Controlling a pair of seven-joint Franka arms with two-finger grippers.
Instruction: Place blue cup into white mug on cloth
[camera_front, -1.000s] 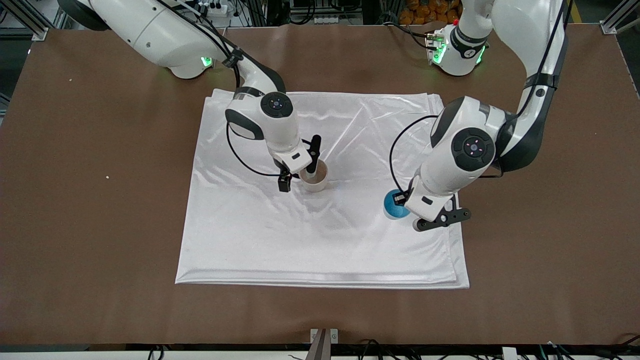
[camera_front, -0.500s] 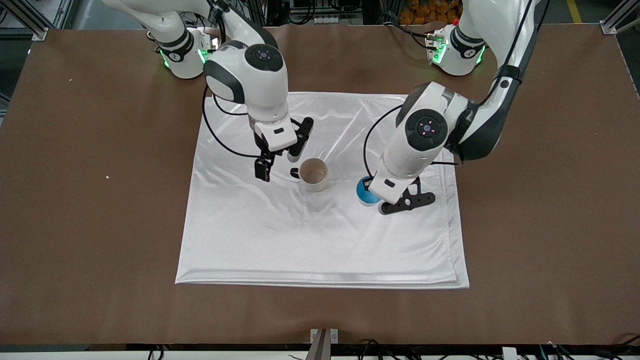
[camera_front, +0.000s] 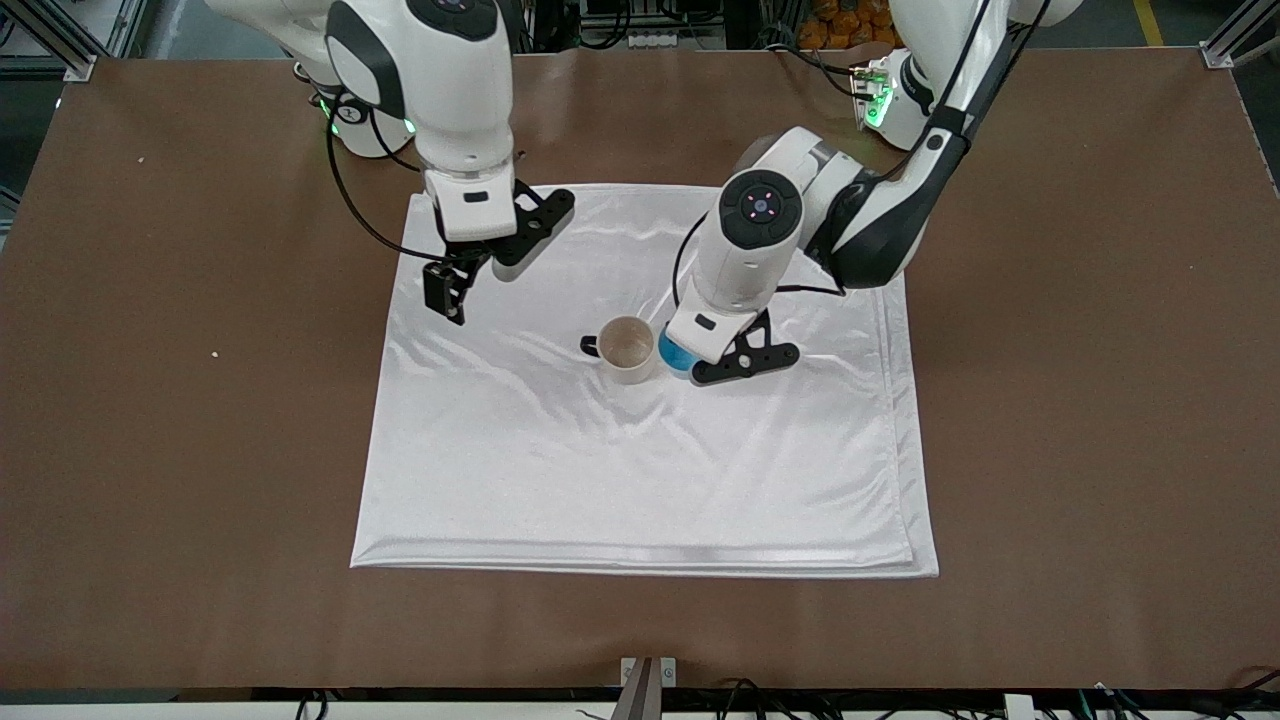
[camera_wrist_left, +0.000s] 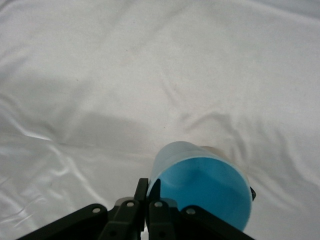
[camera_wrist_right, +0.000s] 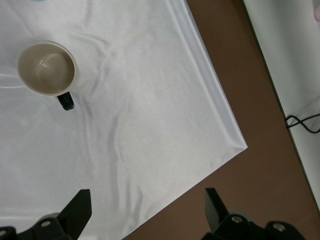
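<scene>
Left gripper (camera_front: 690, 362): from my screen I see it up over the cloth, right beside the mug, fingers pinched together on the rim of the blue cup.
Blue cup (camera_front: 676, 355): I see it held in the air by its rim, tilted, its bright blue inside showing in the left wrist view (camera_wrist_left: 202, 187); in the front view only a sliver shows under the wrist, close against the mug's side toward the left arm's end. I cannot tell whether the two touch.
White mug (camera_front: 627, 349): I see it standing upright on the cloth near the middle, mouth open and nothing inside, its small black handle (camera_front: 590, 346) pointing toward the right arm's end of the table. The right wrist view shows it too (camera_wrist_right: 46, 68).
Right gripper (camera_front: 478, 267): I have it rising and drawing back, fingers spread wide with nothing between them, over the cloth's corner near the right arm's base, well apart from the mug.
Cloth (camera_front: 560, 470): shiny white, lightly wrinkled, lying flat on the table under both cups.
Table (camera_front: 180, 420): brown, bare around the cloth as far as I see.
</scene>
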